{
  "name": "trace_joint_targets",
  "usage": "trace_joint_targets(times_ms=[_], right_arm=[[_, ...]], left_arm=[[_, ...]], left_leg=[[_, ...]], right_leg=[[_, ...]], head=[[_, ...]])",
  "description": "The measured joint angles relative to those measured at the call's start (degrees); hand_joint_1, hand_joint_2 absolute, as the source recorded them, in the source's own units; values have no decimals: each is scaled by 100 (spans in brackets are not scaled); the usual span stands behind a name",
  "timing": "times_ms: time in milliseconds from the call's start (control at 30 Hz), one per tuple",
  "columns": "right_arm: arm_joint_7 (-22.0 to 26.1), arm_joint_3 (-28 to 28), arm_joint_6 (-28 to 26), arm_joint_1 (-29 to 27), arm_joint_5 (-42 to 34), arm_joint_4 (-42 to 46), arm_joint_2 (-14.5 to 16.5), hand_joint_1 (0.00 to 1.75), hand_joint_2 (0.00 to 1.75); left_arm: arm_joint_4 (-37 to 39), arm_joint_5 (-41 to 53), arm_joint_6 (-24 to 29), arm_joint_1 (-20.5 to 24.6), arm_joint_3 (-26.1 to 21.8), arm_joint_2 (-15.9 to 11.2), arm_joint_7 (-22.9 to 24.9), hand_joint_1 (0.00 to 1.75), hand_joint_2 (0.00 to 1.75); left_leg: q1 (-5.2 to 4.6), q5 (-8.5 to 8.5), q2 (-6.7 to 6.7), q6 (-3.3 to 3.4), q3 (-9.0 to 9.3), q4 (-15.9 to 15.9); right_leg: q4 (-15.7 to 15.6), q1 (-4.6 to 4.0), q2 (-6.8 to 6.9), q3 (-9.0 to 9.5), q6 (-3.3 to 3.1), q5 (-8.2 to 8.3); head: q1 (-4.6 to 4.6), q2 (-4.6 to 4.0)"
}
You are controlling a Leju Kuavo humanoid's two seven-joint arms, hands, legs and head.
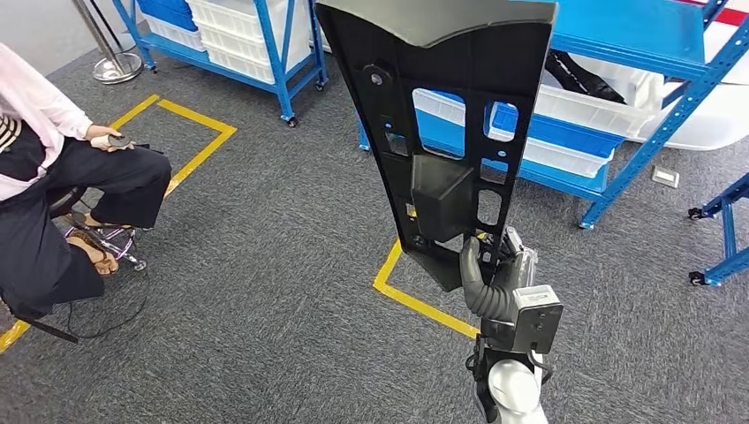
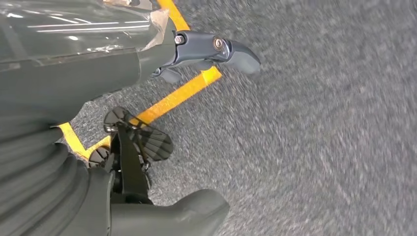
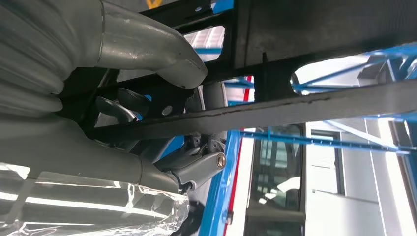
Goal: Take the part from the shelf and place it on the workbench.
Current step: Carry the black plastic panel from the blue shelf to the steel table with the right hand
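Note:
The part (image 1: pixel 442 132) is a long black plastic panel with several cut-outs, and it stands upright in front of me in the head view. My right hand (image 1: pixel 495 278) grips its lower end from the right, thumb wrapped over the edge. In the right wrist view the thumb (image 3: pixel 162 64) and darker fingers (image 3: pixel 118 105) close around a bar of the part (image 3: pixel 319 105). My left hand (image 2: pixel 83 64) hangs over the grey carpet with its fingers (image 2: pixel 231 51) apart from the thumb and nothing in it.
A person (image 1: pixel 53 177) sits on a stool at the left, holding a small controller. Blue shelves (image 1: pixel 283 62) with white bins (image 1: pixel 565 132) stand behind the part. Yellow tape (image 1: pixel 424 305) marks boxes on the carpet. A stanchion base (image 1: pixel 117 66) stands at the back left.

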State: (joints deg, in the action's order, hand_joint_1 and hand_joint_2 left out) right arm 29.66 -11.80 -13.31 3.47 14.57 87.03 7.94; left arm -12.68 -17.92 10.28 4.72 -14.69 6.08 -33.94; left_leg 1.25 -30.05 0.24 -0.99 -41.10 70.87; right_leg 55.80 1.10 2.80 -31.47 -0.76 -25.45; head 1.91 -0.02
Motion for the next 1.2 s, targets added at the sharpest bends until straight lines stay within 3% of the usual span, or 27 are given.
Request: trace_joint_targets(times_ms=[67,133,200,267,300,367,433,467,500,567,633,667,733,800,867,933,967,1000,1033,1100,1167,1200], right_arm=[[1,-1,0,21,-1,0,18,175,175],[1,-1,0,42,2,0,29,175,175],[0,-3,6,58,5,1,35,175,175],[0,-6,28,81,5,-1,43,175,175],[0,-7,49,99,5,-4,45,175,175],[3,-8,87,127,5,-30,40,175,175],[12,-11,105,138,-10,-87,32,175,175],[19,-15,108,142,-22,-119,29,175,175],[27,-19,108,149,-34,-148,28,175,175],[40,-25,107,175,-51,-183,26,175,175],[49,-27,102,195,-60,-192,22,175,175],[52,-27,98,194,-62,-192,19,175,175],[57,-28,82,185,-62,-185,18,175,175],[55,-27,48,162,-51,-146,24,175,175],[47,-14,-3,93,-24,-68,20,175,175],[31,8,-43,-10,2,11,-1,175,175],[24,20,-58,-57,14,46,-10,175,175],[19,31,-72,-97,25,76,-17,175,175],[17,43,-86,-128,36,109,-21,175,175],[15,76,-104,-180,56,186,-24,175,175],[12,115,-114,-224,73,259,-29,175,175],[10,129,-117,-243,81,288,-32,175,175]], left_arm=[[0,-3,-4,6,-29,9,-3,0,175],[-2,-3,-11,18,-41,25,-8,0,175],[-3,1,3,23,-55,31,-24,0,175],[-2,18,94,24,-65,40,-74,0,175],[-2,28,155,29,-72,46,-104,0,175],[-2,24,191,40,-98,57,-129,0,175],[0,2,80,32,-138,68,-70,0,175],[3,-3,16,22,-154,73,-24,0,175],[5,1,-29,12,-165,75,18,0,175],[9,7,-86,0,-176,78,58,0,175],[11,11,-145,-6,-192,80,73,0,175],[14,20,-177,-15,-199,82,79,0,175],[19,51,-242,-43,-208,74,88,0,175],[21,109,-289,-56,-208,67,101,0,175],[22,184,-327,-38,-205,67,137,0,175],[22,241,-380,-21,-200,68,181,0,175],[22,265,-402,-18,-198,68,200,0,175],[22,285,-416,-15,-197,67,221,0,175],[21,311,-420,-9,-196,65,240,0,175],[20,363,-414,26,-186,63,273,0,175],[20,407,-412,84,-167,64,293,0,175],[20,420,-415,105,-158,64,300,0,175]], left_leg=[[23,375,215,-35,417,-796],[7,515,342,2,660,-1257],[-32,509,236,92,650,-1290],[-50,541,121,193,657,-1319],[-49,560,63,244,662,-1335],[-47,581,-56,307,655,-1345],[-60,585,-204,327,643,-1342],[-66,586,-286,329,642,-1340],[-71,588,-369,328,645,-1337],[-72,591,-522,318,650,-1332],[-83,592,-644,278,631,-1321],[-82,598,-690,245,614,-1321],[-70,606,-755,178,587,-1323],[-77,483,-567,118,502,-1149],[-72,149,-230,60,214,-546],[-35,-127,-77,5,-154,165],[-18,-134,-50,-16,-238,312],[-1,-31,-23,-31,-201,225],[13,144,30,-38,-49,-67],[11,459,260,-20,372,-825],[-24,546,368,41,564,-1195],[-49,536,305,80,560,-1220]], right_leg=[[40,-7,96,18,69,-50],[73,-46,172,39,149,-101],[67,-81,262,67,220,-124],[159,-65,185,34,278,-195],[345,-48,73,-53,280,-301],[1060,-31,-170,-396,237,-629],[1745,-40,-243,-745,233,-854],[1815,-47,-257,-792,256,-835],[1649,-48,-274,-723,289,-725],[827,-40,-428,-350,332,-373],[220,-44,-586,-77,307,-153],[135,-60,-616,-43,278,-129],[119,-44,-512,-29,211,-103],[82,8,-405,7,125,-82],[65,7,-279,39,44,-88],[66,-15,-140,50,3,-105],[68,-21,-77,52,0,-114],[69,-21,-21,57,2,-123],[72,-21,28,68,14,-138],[100,-54,113,90,66,-185],[123,-108,211,100,132,-231],[124,-127,270,104,163,-245]], head=[[10,0],[-6,0],[-37,0],[-44,0],[-49,0],[-67,0],[-78,0],[-79,0],[-79,0],[-80,0],[-78,0],[-78,0],[-80,0],[-57,0],[-14,0],[9,0],[11,0],[14,0],[13,0],[21,0],[-10,0],[-28,0]])
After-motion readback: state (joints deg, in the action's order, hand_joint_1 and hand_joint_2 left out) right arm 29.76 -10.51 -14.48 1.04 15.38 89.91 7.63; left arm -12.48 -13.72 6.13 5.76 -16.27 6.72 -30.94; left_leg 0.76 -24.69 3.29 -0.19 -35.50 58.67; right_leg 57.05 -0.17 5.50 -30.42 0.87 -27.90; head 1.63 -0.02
